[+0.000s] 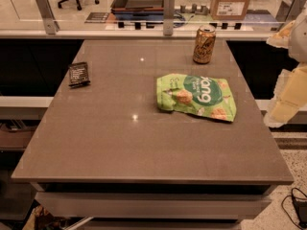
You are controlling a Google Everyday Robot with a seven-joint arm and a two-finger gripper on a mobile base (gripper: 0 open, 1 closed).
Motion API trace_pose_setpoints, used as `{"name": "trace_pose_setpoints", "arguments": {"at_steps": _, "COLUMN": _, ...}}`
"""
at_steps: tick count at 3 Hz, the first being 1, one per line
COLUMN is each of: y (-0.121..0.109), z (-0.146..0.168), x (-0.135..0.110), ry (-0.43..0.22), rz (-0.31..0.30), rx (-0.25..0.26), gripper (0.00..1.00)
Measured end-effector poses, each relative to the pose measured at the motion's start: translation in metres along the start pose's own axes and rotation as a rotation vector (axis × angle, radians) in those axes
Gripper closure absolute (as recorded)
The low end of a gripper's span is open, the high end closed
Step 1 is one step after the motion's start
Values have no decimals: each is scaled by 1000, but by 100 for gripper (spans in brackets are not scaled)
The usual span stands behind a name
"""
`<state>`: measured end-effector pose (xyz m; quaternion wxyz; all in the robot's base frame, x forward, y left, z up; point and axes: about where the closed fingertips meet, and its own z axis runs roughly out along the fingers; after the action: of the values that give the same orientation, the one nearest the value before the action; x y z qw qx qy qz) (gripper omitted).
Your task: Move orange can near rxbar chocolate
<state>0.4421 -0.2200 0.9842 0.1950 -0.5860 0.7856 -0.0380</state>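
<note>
The orange can (204, 44) stands upright at the far right of the grey table (120, 143), amber with dark markings and a silver top. The rxbar chocolate (78, 74) lies flat near the table's left edge in a black wrapper with white print, far from the can. My gripper (289, 94) shows as cream-coloured parts at the right edge of the view, beyond the table's right side. It is apart from the can and nothing shows in it.
A green snack bag (197, 96) lies flat right of the table's middle, just in front of the can. A low rail with metal posts (168, 7) runs behind the table. A cardboard box (231, 1) stands beyond it.
</note>
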Motion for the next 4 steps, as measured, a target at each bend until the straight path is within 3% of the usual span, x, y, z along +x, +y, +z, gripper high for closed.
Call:
{"name": "trace_pose_setpoints", "arguments": {"at_steps": 2, "y": -24, "z": 16, "x": 15, "ry": -133, "rz": 217, "rx": 83, "gripper": 0}}
{"name": "trace_pose_setpoints", "arguments": {"at_steps": 4, "y": -73, "z": 27, "x": 15, "ry": -142, "rz": 449, "rx": 280, "gripper": 0}}
